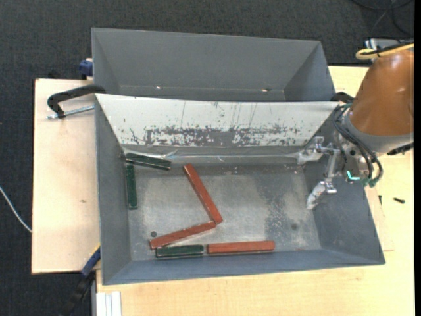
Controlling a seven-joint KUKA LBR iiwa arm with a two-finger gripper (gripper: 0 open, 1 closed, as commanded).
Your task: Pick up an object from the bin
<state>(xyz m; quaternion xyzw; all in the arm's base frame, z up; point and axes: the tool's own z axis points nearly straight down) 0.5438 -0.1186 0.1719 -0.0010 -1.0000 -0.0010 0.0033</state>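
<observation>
My gripper (314,174) hangs over the right side of the bin by the sloping right wall, open, with nothing between its fingers. The loose things nearest to it are flat red-brown sticks. One stick (241,247) lies along the front edge of the floor, to the gripper's lower left. Another red-brown stick (202,193) slants across the middle of the floor. Its lower end meets a third red-brown stick (183,234), which runs off to the front left. All three lie well apart from the gripper.
A dark green stick (179,250) lies at the front left beside the red-brown ones. Two more dark green sticks sit at the left, one upright along the wall (131,185) and one at the back left corner (148,161). The arm's orange cover sits above the bin's right rim.
</observation>
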